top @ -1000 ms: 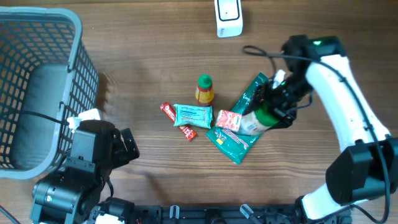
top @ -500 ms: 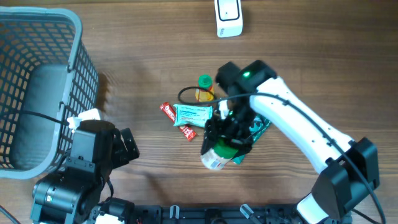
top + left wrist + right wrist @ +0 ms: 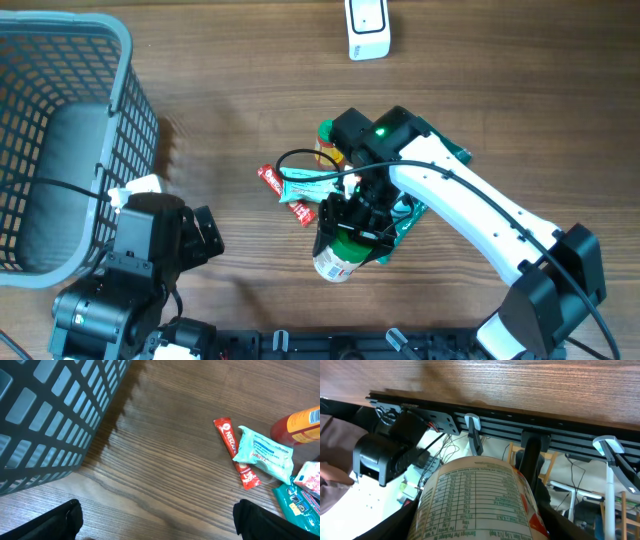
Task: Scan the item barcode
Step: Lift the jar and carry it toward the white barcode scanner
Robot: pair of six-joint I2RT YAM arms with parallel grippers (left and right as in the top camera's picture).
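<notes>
A white bottle (image 3: 338,262) with a green cap is held off the table in front of the pile of goods, my right gripper (image 3: 358,225) shut on it. In the right wrist view the bottle (image 3: 477,497) fills the space between the jaws of that gripper (image 3: 477,522), its printed nutrition table facing the camera and its base pointing past the table's front edge. No barcode shows on it. A white scanner (image 3: 367,28) stands at the table's back edge. My left gripper (image 3: 155,520) is open and empty at the front left, high over bare wood.
A grey basket (image 3: 60,130) fills the left side. In the middle lie a red stick sachet (image 3: 270,178), a teal packet (image 3: 308,183), an orange bottle (image 3: 327,143) and a teal bag (image 3: 405,222). The sachet (image 3: 227,437) and packet (image 3: 265,452) also show in the left wrist view.
My right arm has swung from the right of the pile to its front, carrying the bottle leftward and toward the table's front edge. The left arm has not moved.
</notes>
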